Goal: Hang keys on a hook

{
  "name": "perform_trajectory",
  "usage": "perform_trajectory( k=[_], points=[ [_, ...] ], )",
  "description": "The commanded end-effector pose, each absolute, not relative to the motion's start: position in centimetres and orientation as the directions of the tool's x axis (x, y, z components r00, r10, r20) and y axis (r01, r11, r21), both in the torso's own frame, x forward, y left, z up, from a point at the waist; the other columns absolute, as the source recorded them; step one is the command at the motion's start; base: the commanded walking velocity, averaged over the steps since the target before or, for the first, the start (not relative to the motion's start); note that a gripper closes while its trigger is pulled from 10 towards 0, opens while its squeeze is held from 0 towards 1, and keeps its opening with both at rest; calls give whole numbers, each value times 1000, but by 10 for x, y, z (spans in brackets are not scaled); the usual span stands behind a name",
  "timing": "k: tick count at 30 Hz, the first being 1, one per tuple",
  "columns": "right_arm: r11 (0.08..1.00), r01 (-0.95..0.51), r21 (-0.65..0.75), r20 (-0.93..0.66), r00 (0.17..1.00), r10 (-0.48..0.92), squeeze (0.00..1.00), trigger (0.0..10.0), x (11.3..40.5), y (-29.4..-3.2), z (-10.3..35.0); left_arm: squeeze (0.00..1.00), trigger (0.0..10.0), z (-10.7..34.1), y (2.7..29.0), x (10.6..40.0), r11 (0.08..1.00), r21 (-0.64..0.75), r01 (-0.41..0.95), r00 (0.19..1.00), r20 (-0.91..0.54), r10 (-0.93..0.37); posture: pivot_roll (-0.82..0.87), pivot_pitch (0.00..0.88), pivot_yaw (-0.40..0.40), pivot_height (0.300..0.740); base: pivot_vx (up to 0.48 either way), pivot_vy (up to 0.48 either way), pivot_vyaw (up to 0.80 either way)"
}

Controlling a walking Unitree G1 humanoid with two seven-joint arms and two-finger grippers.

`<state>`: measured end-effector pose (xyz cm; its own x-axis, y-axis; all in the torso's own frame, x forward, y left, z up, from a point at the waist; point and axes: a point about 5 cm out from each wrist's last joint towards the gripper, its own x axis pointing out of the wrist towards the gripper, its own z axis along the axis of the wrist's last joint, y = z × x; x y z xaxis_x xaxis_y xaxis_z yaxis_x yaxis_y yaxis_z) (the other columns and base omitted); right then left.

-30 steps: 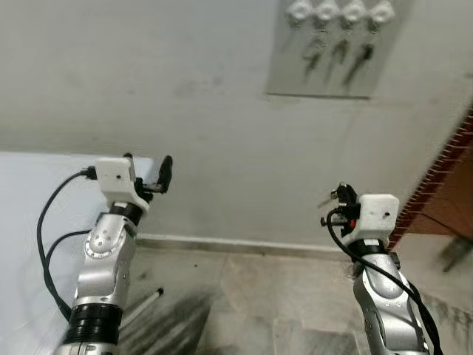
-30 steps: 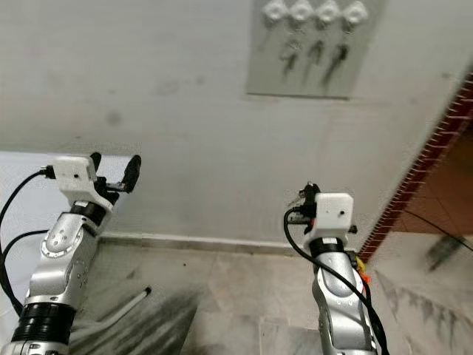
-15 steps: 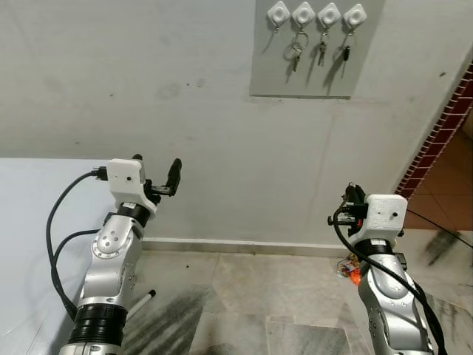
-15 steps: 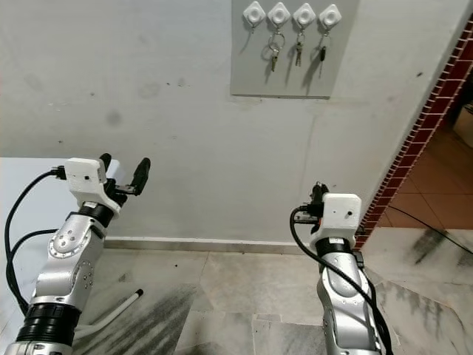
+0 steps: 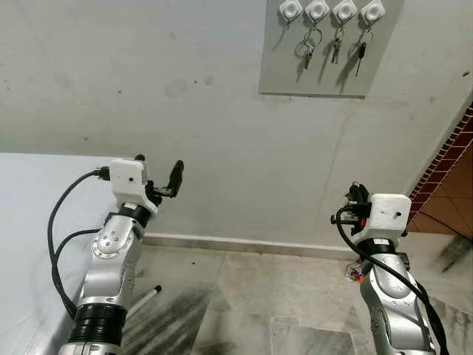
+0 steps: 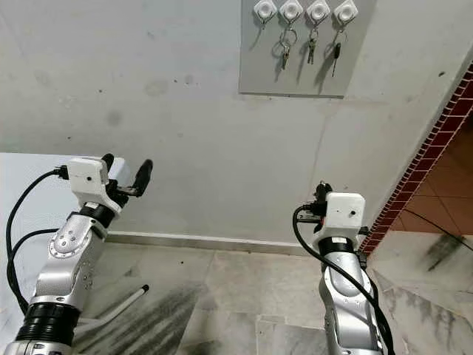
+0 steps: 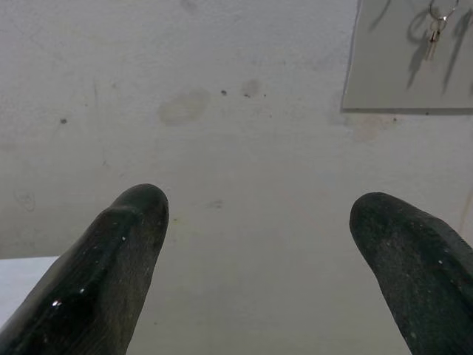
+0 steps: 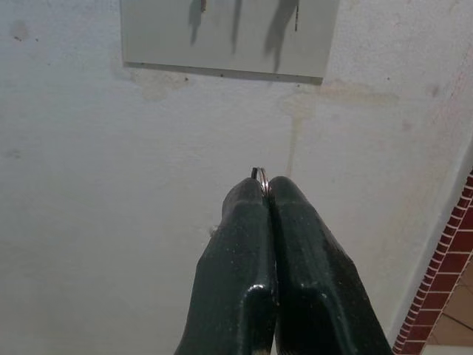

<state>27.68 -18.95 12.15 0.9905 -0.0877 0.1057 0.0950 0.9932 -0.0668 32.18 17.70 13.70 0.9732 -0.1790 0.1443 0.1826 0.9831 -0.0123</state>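
Note:
A grey board (image 5: 325, 70) hangs high on the wall with a row of white hooks. The leftmost hook (image 5: 290, 9) is bare. Keys hang from the other three (image 5: 308, 50), (image 5: 336, 48), (image 5: 360, 52). My right gripper (image 5: 356, 194) is raised at the lower right, well below the board, and is shut on a thin metal key ring (image 8: 256, 174) that peeks out between its fingertips. My left gripper (image 5: 157, 168) is held up at the left, open and holding nothing, with its fingers (image 7: 126, 244) pointing at the bare wall left of the board (image 7: 414, 66).
A red brick door edge (image 5: 451, 148) runs down the right side. A pale surface (image 5: 29, 222) lies at the left. On the marble floor a white rod (image 5: 140, 302) lies below my left arm, and a small orange object (image 5: 353, 274) sits by the right arm.
The view was blurred a second ago and is sharp now; the whole picture has shifted, so the camera moved. Both arms have moved a little, and the right gripper stays shut.

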Motion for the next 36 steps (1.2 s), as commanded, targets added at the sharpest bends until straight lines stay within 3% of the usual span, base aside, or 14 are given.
perform_trajectory(
  k=[1,36],
  points=[
    [993,99,-67,102,991,-92,0,10000,277,-189,122,0,10000,139,178,323,982,-7,190,972,141,-187,-62,0,36,740,371,0,0],
    [994,84,-66,94,993,-78,0,10000,275,-185,120,0,10000,138,180,322,983,-27,180,976,127,-175,-54,0,37,740,455,0,0]
  ],
)
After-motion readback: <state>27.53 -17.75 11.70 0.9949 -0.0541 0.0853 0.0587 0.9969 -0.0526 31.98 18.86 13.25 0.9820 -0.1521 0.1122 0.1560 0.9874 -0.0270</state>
